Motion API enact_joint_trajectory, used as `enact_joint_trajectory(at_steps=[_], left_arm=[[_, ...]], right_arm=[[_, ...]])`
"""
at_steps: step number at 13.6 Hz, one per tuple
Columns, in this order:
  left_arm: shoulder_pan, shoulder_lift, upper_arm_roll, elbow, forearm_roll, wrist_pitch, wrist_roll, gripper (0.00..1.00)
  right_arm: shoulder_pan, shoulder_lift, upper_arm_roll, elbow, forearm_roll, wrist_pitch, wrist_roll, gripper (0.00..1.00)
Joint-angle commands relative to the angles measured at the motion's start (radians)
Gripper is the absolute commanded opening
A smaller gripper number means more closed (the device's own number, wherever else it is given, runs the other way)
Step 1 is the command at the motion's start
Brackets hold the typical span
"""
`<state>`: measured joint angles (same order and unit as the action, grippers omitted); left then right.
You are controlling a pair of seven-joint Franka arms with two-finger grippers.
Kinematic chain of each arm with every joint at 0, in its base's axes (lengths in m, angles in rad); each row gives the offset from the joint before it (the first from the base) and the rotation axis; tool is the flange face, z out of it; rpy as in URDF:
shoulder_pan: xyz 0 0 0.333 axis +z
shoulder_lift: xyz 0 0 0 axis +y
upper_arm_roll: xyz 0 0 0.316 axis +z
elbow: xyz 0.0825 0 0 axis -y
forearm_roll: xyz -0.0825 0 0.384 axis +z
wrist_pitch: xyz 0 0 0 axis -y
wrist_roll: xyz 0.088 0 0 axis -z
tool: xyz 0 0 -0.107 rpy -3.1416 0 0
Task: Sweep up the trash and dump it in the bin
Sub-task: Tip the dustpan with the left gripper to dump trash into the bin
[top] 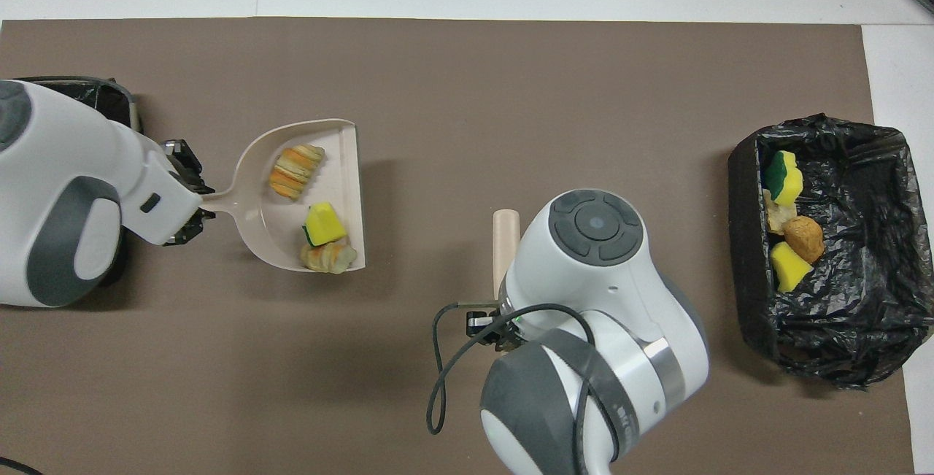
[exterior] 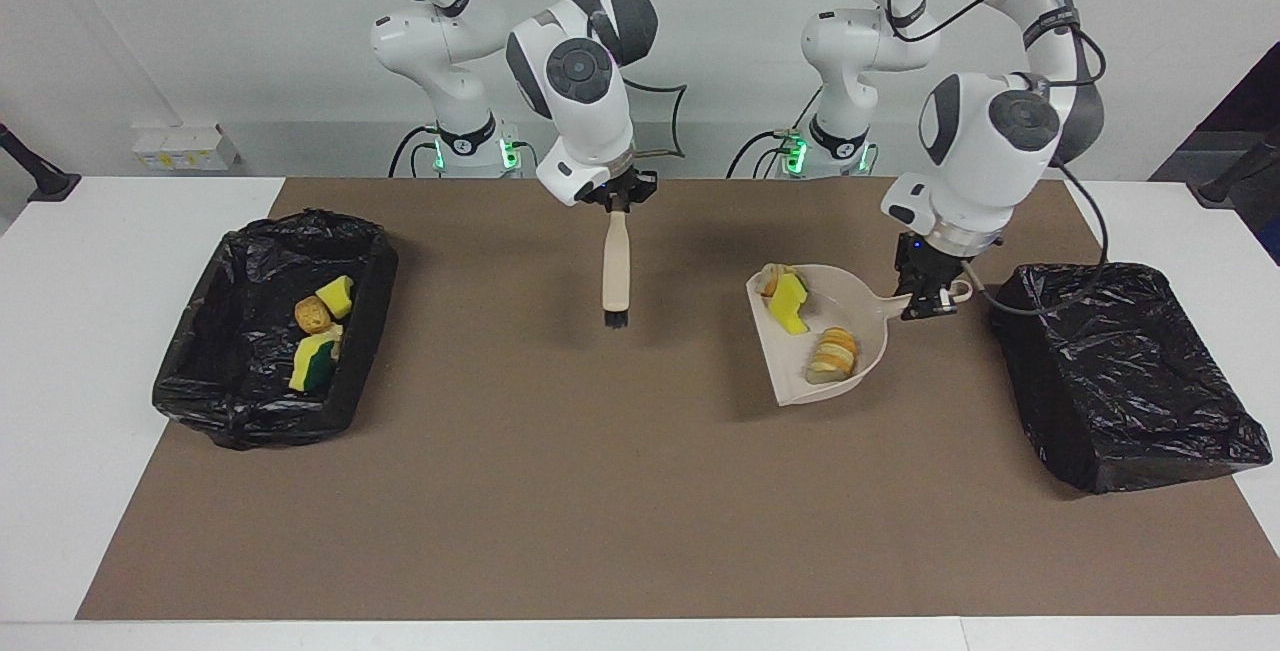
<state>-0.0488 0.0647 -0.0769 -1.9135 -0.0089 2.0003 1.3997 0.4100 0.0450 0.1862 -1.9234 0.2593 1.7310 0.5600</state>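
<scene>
A beige dustpan (exterior: 835, 331) (top: 292, 205) hangs just above the brown mat. It carries three pieces of trash: a striped pastry (exterior: 828, 353) (top: 295, 168), a yellow-green sponge chunk (exterior: 788, 303) (top: 325, 223) and another pastry piece (exterior: 768, 279) (top: 328, 257). My left gripper (exterior: 925, 299) (top: 191, 201) is shut on the dustpan's handle, beside the black bin (exterior: 1110, 361) at the left arm's end. My right gripper (exterior: 618, 203) (top: 489, 322) is shut on the beige brush (exterior: 616, 266) (top: 505, 241), which hangs bristles down over the mat's middle.
A second black-lined bin (exterior: 372, 311) (top: 740, 227) at the right arm's end holds several sponge and pastry scraps (exterior: 320, 331) (top: 788, 227). In the overhead view the left arm covers most of the bin at its end (top: 120, 95). White table (exterior: 100, 261) surrounds the mat.
</scene>
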Motion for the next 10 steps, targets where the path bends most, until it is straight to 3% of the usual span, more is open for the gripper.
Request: enact_joint_trajectory(at_steps=[1, 6, 10], left_arm=[[0.11, 0.007, -0.011, 0.048, -0.057, -0.003, 0.099, 0.0], [0.346, 0.085, -0.011, 0.253, -0.054, -0.118, 0.422, 0.0], [0.475, 0.147, -0.011, 0.378, -0.022, -0.16, 0.536, 0.0]], right_arm=[[0.03, -0.062, 0.001, -0.072, 0.055, 0.009, -0.017, 0.0], [0.096, -0.04, 0.001, -0.155, 0.066, 0.12, -0.008, 0.0], [0.135, -0.047, 0.001, -0.25, 0.07, 0.232, 0.033, 0.0]])
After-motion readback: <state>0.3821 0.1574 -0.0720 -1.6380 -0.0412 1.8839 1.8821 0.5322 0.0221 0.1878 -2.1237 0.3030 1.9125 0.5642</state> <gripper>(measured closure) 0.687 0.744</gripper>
